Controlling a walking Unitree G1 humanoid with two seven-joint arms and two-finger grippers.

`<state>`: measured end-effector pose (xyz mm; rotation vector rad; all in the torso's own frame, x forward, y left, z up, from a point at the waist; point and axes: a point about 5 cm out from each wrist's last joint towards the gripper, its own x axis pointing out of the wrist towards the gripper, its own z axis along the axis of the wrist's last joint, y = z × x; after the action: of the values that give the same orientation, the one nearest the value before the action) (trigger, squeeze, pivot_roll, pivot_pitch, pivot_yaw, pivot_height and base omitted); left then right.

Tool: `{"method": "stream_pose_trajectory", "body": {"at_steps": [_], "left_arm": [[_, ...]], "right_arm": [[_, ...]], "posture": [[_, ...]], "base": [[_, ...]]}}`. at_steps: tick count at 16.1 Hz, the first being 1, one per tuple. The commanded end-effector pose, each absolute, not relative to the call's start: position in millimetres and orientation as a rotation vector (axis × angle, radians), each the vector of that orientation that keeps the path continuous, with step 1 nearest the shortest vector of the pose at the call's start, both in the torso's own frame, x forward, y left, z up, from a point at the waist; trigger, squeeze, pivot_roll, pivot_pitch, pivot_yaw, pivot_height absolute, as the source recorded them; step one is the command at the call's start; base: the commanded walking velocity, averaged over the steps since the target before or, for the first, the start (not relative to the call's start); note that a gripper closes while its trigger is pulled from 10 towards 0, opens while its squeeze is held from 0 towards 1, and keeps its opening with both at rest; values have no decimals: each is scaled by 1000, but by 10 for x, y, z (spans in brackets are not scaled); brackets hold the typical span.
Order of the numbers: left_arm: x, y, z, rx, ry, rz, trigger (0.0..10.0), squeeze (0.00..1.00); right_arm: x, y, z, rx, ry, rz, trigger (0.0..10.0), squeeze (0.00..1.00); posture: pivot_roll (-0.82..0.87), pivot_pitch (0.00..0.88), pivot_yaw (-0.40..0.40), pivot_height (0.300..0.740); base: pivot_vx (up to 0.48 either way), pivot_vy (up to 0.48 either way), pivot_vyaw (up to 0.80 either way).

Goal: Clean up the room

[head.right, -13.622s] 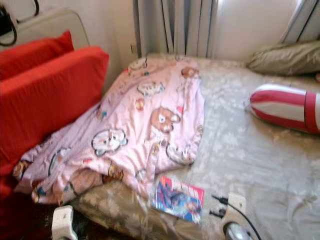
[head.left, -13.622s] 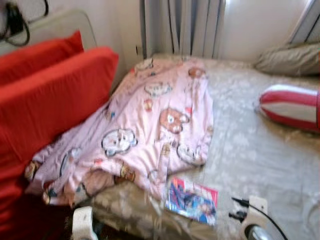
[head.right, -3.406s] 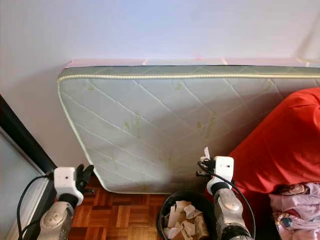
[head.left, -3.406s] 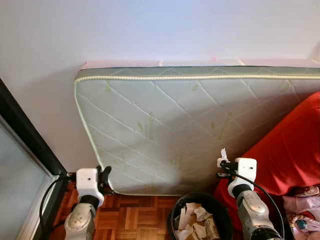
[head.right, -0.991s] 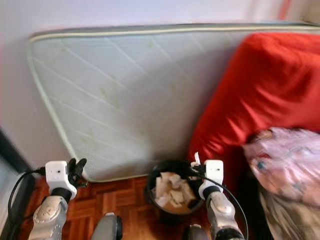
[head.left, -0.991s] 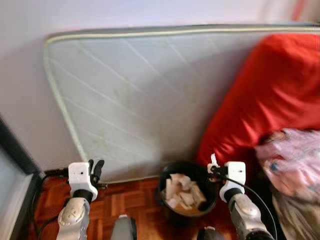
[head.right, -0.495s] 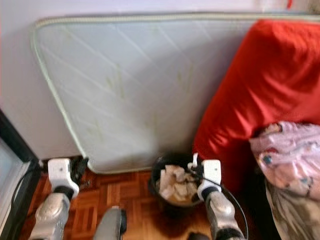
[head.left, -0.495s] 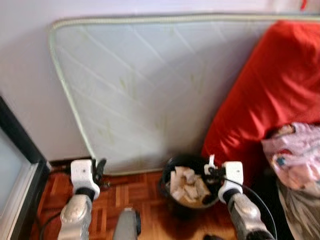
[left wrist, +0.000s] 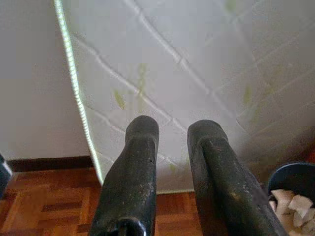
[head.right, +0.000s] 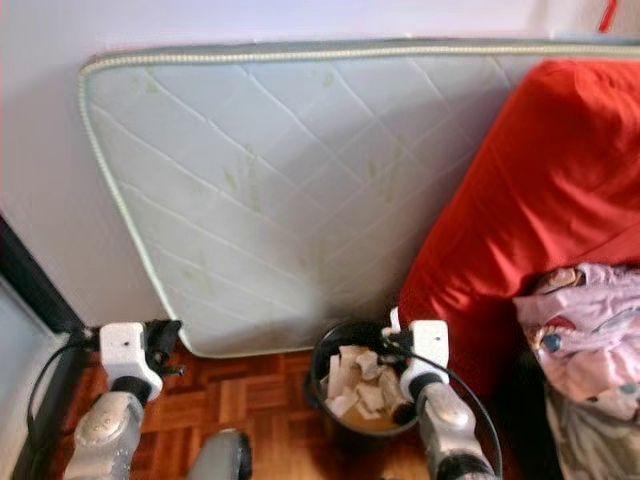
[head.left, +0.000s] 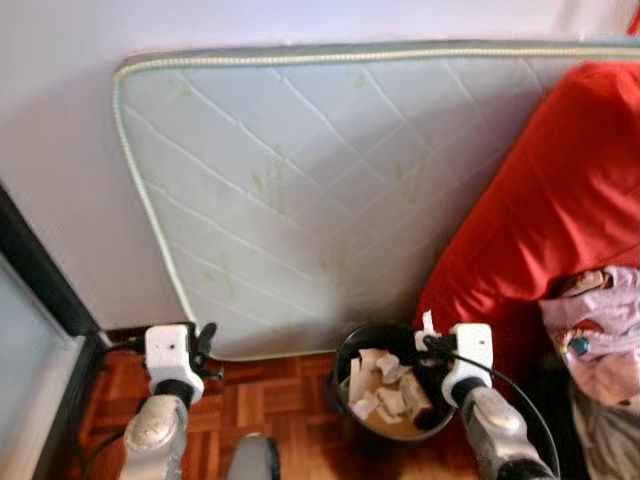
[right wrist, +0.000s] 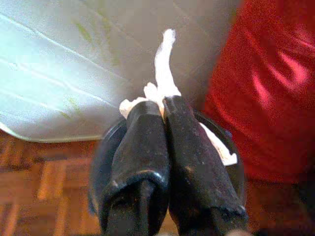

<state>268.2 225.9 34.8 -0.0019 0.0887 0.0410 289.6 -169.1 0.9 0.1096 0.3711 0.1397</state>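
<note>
In the eye views, the right gripper (head.left: 428, 343) is at the right rim of the black bin (head.left: 345, 352), with a scrap of white paper (head.left: 429, 322) sticking up from its tips, while the left gripper (head.left: 207, 345) waits well off to the left. In the right wrist view, the two fingers (right wrist: 189, 147) press together on the paper and the bin lies just under them, so I think letting go is next. In the left wrist view, the fingers (left wrist: 135, 162) are a little apart and hold nothing.

A quilted mattress (head.left: 330, 190) leans on the white wall (head.left: 60, 150) above parquet floor (head.left: 260, 400).
</note>
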Motion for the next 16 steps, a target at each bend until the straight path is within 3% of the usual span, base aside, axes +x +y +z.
{"method": "stream_pose_trajectory", "body": {"at_steps": [1, 6, 14, 16], "left_arm": [[2723, 2241, 395, -14, 72, 39, 10000, 0], [2713, 2247, 434, -15, 60, 34, 10000, 0], [2688, 2219, 628, -63, 18, 7, 10000, 0], [2656, 2192, 672, -69, 9, 4, 10000, 0]], "right_arm": [[2916, -1698, 25, 110, 370, 133, 10000, 0], [2960, -1626, 51, 98, 377, 165, 10000, 0], [3104, -1413, 115, 82, 467, 248, 10000, 0], [3118, -1458, 114, 102, 495, 218, 10000, 0]], "posture": [[116, 0, -39, 609], [119, 0, -37, 609], [170, 0, -57, 609], [195, 35, -71, 609]], "base": [[341, 0, 0], [337, 0, 0], [0, 0, 0], [0, 0, 0]]}}
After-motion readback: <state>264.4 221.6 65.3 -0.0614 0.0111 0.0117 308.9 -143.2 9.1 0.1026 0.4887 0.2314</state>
